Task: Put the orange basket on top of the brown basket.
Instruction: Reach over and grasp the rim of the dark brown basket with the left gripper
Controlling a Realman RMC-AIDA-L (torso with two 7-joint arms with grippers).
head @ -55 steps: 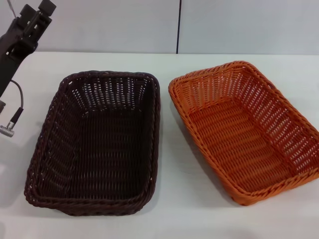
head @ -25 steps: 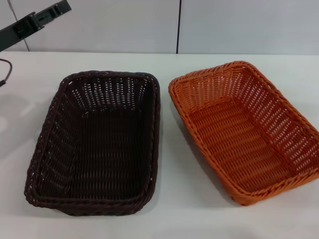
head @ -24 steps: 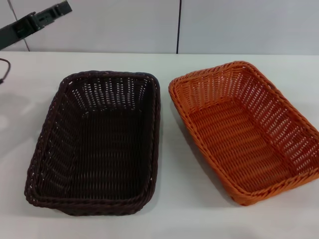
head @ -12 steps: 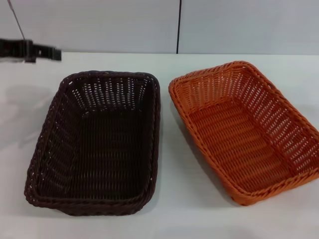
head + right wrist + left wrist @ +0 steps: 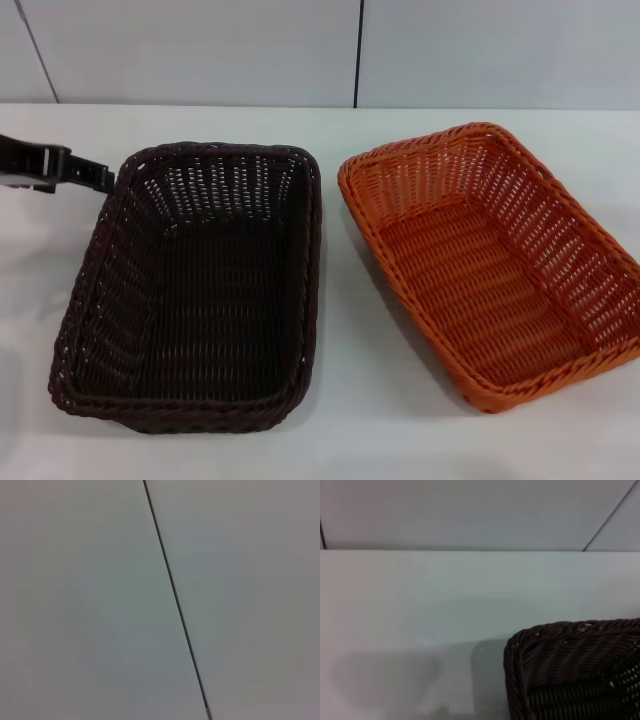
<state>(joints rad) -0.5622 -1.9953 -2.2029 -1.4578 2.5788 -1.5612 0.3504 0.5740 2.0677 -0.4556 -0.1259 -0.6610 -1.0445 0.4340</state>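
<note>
The brown basket (image 5: 200, 290) lies on the white table, left of centre in the head view. The orange basket (image 5: 490, 260) lies beside it on the right, apart from it and turned slightly. Both are empty. My left gripper (image 5: 98, 180) reaches in from the left edge, tilted steeply down and low, just outside the brown basket's far left corner. That corner also shows in the left wrist view (image 5: 570, 665). My right arm is out of view; its wrist view shows only a wall.
The white table (image 5: 340, 400) runs back to a pale panelled wall (image 5: 200, 50) with a dark vertical seam (image 5: 358, 50). A narrow strip of bare table separates the two baskets.
My left arm has swung down from high at the far left to a steeply downward pose close to the brown basket's far left corner. The baskets have not moved.
</note>
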